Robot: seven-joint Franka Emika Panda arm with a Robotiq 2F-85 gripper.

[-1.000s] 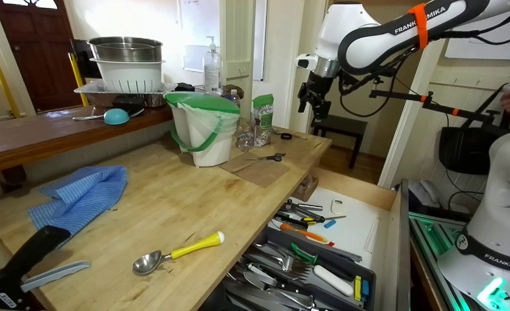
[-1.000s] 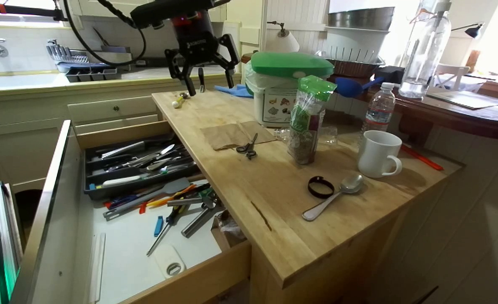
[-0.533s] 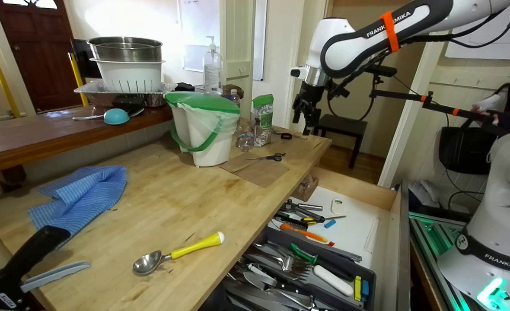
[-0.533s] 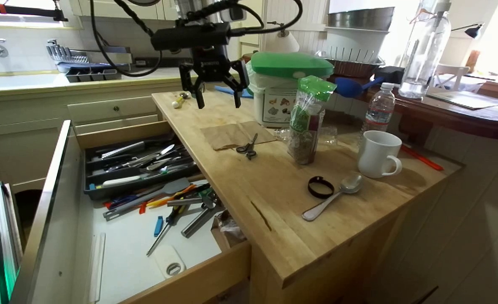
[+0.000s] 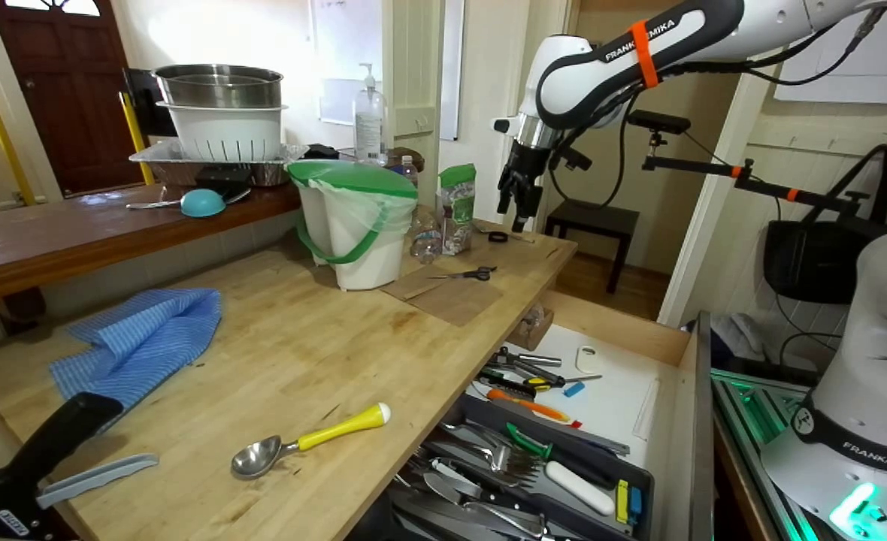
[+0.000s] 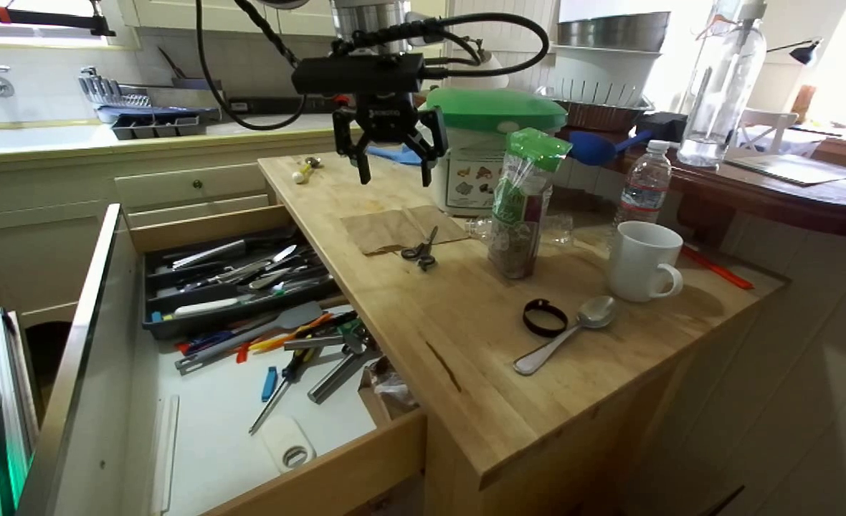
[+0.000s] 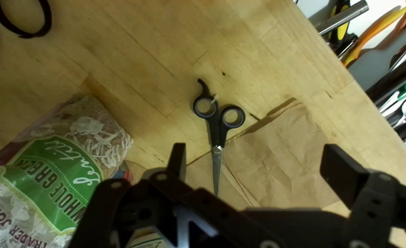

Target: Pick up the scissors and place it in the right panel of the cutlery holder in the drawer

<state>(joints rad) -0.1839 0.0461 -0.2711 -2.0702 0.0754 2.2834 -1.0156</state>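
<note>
The scissors have black handles and thin metal blades. They lie on the wooden counter, blades over a flat brown paper, in both exterior views. My gripper is open and empty, above the counter and apart from the scissors. It also shows in both exterior views. In the wrist view the blades show between the fingers, nearer the left one, and the handles lie beyond the fingertips. The dark cutlery holder sits in the open drawer with cutlery in its compartments; part of it is hidden under the counter edge.
The lentil bag stands close to the scissors, with the green-lidded bin behind. A mug, spoon, black ring and water bottle are on the counter. Loose tools lie in the drawer beside the holder.
My gripper has come lower and moved left in an exterior view, right in an exterior view, and now hangs straighter. It stays open. The scissors have not moved.
</note>
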